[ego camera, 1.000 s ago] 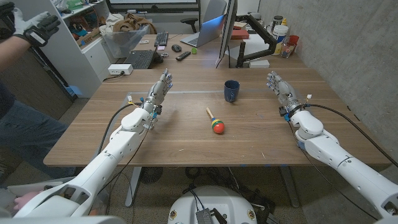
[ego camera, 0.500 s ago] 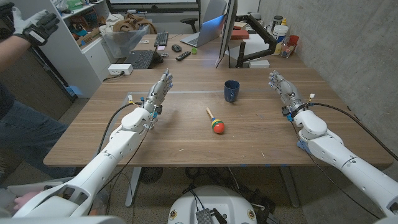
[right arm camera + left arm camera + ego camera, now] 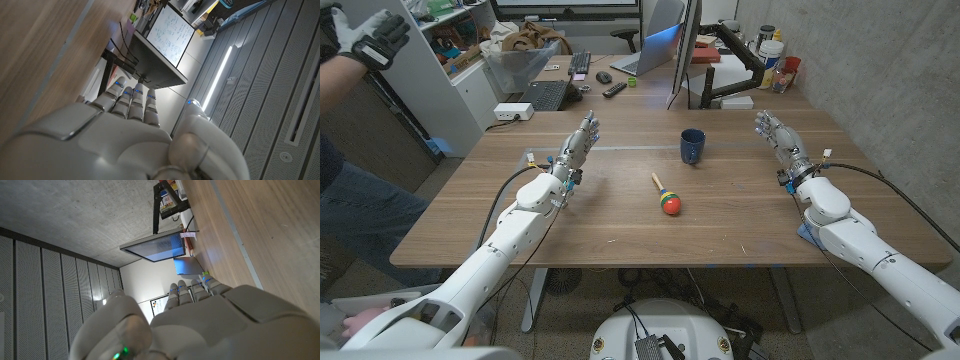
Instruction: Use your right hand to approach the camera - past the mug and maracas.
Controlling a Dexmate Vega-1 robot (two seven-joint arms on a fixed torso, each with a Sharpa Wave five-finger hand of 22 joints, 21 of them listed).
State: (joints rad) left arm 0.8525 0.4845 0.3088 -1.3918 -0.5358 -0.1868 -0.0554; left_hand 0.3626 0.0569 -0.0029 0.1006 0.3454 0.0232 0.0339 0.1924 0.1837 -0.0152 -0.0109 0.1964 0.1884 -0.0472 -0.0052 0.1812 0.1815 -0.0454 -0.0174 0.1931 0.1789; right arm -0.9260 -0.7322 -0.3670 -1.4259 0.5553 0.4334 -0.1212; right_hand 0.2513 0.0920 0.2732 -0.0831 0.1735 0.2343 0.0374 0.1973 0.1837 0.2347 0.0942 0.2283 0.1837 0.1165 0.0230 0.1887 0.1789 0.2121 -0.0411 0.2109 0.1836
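A dark blue mug (image 3: 692, 146) stands upright on the wooden table (image 3: 620, 225), a little beyond the middle. Nearer me lies a maraca (image 3: 667, 196) with a red, green and yellow head and a light wooden handle pointing away. My right hand (image 3: 778, 139) is raised over the table's right side, to the right of the mug, with its fingers straight and apart and nothing in it; its palm (image 3: 125, 135) shows in the right wrist view. My left hand (image 3: 576, 148) stands on the left side, fingers stretched out and empty; its palm (image 3: 200, 320) shows in the left wrist view.
A monitor on a black arm (image 3: 720, 60), a laptop, a keyboard and bottles stand beyond the table's far edge. A person with a gloved hand (image 3: 365, 40) is at the left. A concrete wall runs along the right side.
My right hand has drifted slightly to the right and away from me. The left hand, mug and maraca have not moved. The person's gloved hand shifted a little.
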